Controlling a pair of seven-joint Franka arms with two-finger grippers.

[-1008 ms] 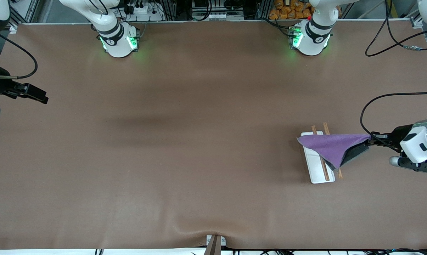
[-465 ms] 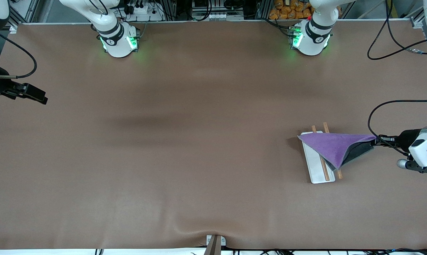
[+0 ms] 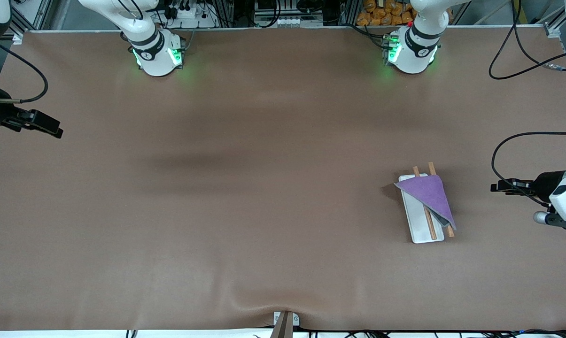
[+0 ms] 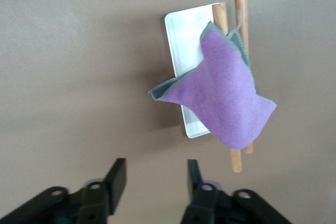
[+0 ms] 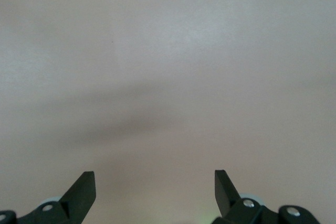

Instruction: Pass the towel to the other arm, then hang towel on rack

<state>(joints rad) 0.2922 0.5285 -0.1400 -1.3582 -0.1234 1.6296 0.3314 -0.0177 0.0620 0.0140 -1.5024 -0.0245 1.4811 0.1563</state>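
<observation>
The purple towel (image 3: 428,197) hangs folded over the two wooden rods of the rack (image 3: 422,231), which has a white base and stands toward the left arm's end of the table. In the left wrist view the towel (image 4: 226,103) drapes over the rods and part of the white base (image 4: 184,30). My left gripper (image 3: 495,187) is open and empty, clear of the towel on the side toward the left arm's end; its open jaws show in the left wrist view (image 4: 157,174). My right gripper (image 3: 57,131) waits open and empty at the right arm's end; the right wrist view (image 5: 155,182) shows only bare table.
The two arm bases (image 3: 158,54) (image 3: 409,51) stand along the table's back edge. Black cables (image 3: 513,51) lie at the back corner toward the left arm's end. A small mount (image 3: 285,321) sits at the table's front edge.
My left gripper has let go of the towel's corner and drawn back toward the left arm's end. The towel has dropped from stretched out to hanging folded on the rack.
</observation>
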